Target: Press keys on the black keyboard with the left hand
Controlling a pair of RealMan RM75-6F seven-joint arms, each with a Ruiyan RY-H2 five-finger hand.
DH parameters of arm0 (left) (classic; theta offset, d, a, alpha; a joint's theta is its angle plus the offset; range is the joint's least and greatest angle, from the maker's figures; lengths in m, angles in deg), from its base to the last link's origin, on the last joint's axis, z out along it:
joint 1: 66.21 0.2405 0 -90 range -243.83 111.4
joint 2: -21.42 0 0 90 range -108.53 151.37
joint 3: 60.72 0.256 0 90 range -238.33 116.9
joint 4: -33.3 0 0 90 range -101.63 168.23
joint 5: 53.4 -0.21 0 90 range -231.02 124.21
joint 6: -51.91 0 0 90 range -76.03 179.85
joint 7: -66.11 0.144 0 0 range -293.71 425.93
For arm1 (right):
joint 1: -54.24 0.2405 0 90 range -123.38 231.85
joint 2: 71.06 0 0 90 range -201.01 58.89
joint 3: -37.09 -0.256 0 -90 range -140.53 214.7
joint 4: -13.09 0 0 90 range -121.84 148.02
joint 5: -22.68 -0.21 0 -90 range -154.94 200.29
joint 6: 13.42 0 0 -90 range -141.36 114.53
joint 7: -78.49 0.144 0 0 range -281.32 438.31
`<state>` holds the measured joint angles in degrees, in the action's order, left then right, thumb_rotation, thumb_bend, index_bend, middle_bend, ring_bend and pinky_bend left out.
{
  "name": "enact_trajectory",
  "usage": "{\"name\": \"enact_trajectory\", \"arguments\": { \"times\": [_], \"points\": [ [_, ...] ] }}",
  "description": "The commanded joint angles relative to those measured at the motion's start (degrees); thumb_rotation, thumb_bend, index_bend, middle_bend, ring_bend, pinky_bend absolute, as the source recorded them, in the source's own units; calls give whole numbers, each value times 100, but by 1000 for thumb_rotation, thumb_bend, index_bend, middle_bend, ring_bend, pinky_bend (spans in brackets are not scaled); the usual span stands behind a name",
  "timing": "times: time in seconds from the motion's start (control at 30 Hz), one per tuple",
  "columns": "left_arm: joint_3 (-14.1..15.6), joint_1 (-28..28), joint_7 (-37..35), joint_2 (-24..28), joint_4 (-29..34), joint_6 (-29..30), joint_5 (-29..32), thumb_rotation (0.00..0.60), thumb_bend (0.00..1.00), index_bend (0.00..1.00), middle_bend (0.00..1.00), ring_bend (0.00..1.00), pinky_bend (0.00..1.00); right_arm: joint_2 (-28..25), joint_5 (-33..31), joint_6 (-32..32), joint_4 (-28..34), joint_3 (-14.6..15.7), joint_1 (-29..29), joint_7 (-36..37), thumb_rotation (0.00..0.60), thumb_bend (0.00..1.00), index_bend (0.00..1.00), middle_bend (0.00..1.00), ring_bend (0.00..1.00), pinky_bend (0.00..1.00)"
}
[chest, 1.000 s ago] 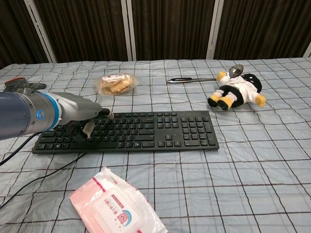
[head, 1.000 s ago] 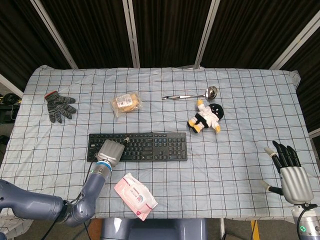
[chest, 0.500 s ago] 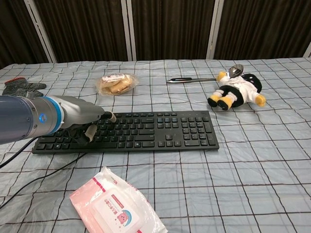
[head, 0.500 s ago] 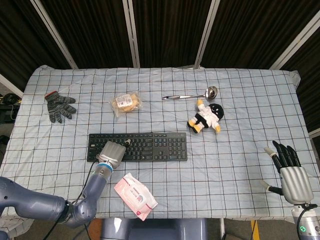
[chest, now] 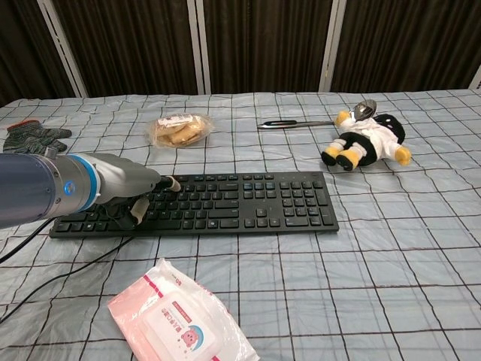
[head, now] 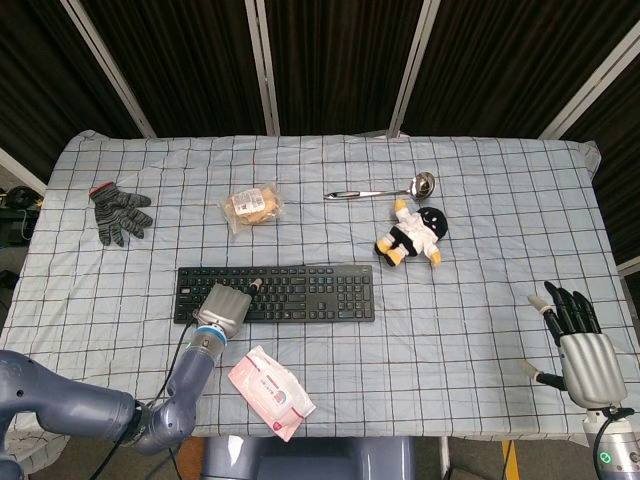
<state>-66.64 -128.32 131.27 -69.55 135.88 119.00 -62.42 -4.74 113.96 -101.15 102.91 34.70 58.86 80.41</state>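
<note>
A black keyboard [head: 300,293] [chest: 233,201] lies flat across the middle of the checked cloth. My left hand [head: 224,306] [chest: 134,192] hovers low over the keyboard's left part, one finger stretched out toward the upper key rows and the others curled down onto the keys. It holds nothing. My right hand [head: 580,340] stands at the table's right front corner with fingers apart and nothing in it, far from the keyboard; the chest view does not show it.
A pink wet-wipes pack [head: 268,391] [chest: 180,322] lies just in front of the keyboard. Behind it are a bagged pastry [head: 250,206] [chest: 178,128], a metal ladle [head: 385,190], a plush toy [head: 413,235] [chest: 364,141] and a grey glove [head: 118,212]. The keyboard cable [chest: 52,280] trails front left.
My left hand has slid slightly toward me and sunk a little onto the keyboard's left keys. The right hand has not moved.
</note>
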Motion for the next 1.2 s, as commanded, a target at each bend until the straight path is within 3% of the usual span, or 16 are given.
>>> {"name": "enact_trajectory", "arguments": {
  "times": [0.03,0.97,1.1,1.2],
  "points": [
    [20,-31,14,3,-8,-1,33,600,963,0,863,750,567,0,-7,6,0,-2,1,-2,600,48,128,0,0,0],
    [62,-38,-365,162,75,48,-241,600,964,0,863,749,567,4,-2,10,6,2,1,-17,600,48,128,0,0,0],
    [15,18,-534,244,164,120,-387,600,964,0,860,739,563,2,-9,13,5,3,0,-21,600,48,128,0,0,0],
    [66,158,-767,384,332,310,-837,600,954,0,806,682,521,0,-14,19,-1,4,-1,-21,600,49,128,0,0,0]
  ]
}}
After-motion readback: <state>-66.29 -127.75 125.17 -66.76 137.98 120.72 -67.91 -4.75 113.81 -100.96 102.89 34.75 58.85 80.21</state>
